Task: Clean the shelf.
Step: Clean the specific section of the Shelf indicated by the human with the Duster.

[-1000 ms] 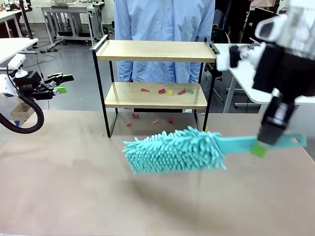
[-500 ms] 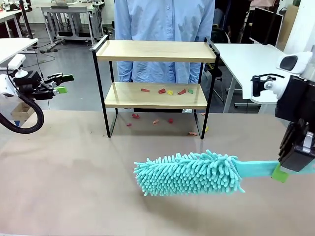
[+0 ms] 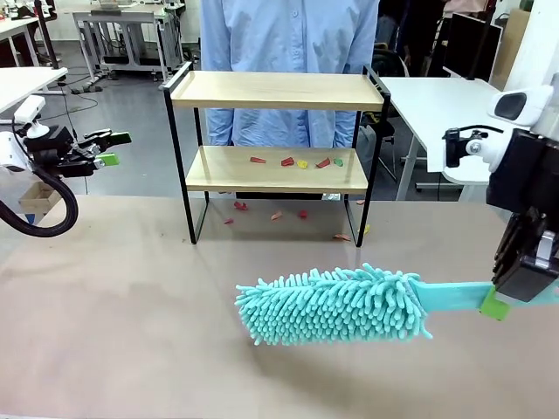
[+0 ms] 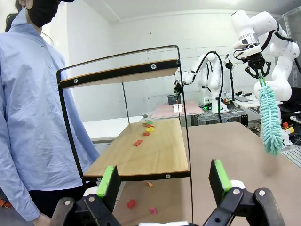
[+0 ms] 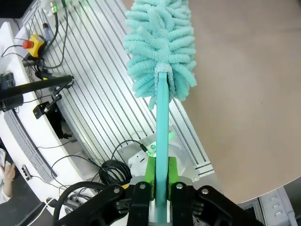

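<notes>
Spanning left-right, broadside shelf [image 3: 278, 90] (right gripper [image 3: 493, 304] pinching duster handle [image 3: 454, 297]; left gripper [image 3: 112, 148] spread)

The brown table [image 3: 131, 305] before me carries the shelf [image 3: 278, 92] at its far side. Coloured scraps [image 3: 288, 161] lie on its lower board [image 3: 218, 175]. Further scraps [image 3: 240, 207] lie on the table beneath.

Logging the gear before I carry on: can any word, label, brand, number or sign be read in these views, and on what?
No readable text in any view.
The shelf: plain boards and frame, no print.
The duster: no label or brand on head or handle.
The yellow box with a red button, right wrist view: any marking is too small to read.
</notes>
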`<state>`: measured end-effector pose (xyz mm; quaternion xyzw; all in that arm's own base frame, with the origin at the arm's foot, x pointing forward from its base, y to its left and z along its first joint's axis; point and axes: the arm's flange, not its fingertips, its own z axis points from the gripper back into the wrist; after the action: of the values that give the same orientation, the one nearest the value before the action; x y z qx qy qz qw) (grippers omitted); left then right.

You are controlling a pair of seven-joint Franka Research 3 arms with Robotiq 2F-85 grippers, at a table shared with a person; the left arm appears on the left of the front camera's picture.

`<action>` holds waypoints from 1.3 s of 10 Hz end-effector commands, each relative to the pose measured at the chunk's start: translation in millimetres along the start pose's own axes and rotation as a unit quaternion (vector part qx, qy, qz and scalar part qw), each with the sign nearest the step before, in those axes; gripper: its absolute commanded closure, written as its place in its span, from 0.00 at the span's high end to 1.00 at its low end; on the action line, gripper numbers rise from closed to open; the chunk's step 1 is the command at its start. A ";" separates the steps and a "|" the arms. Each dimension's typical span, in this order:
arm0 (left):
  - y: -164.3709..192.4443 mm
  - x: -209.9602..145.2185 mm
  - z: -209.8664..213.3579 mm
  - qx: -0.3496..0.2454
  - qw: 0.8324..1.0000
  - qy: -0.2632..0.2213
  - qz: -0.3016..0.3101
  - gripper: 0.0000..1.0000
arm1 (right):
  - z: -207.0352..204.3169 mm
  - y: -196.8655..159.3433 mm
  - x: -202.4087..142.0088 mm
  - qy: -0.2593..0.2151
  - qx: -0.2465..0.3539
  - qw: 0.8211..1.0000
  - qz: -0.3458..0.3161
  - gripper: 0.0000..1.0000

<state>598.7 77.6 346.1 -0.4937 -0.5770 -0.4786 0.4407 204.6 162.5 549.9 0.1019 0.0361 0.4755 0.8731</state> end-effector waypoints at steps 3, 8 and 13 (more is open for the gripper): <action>-1.4 3.5 0.1 -0.002 1.000 0.001 -0.002 1.00 | 5.8 0.3 2.8 -0.004 0.003 1.000 -0.002 0.13; -1.4 3.5 0.1 -0.002 1.000 0.001 -0.002 1.00 | 5.8 0.3 2.8 -0.004 0.003 1.000 -0.002 0.13; -1.4 3.5 0.1 -0.002 1.000 0.001 -0.002 1.00 | 5.8 0.3 2.8 -0.004 0.003 1.000 -0.002 0.13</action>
<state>598.7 77.6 346.1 -0.4937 -0.5770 -0.4786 0.4407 204.8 162.4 549.8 0.1019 0.0362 0.4752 0.8732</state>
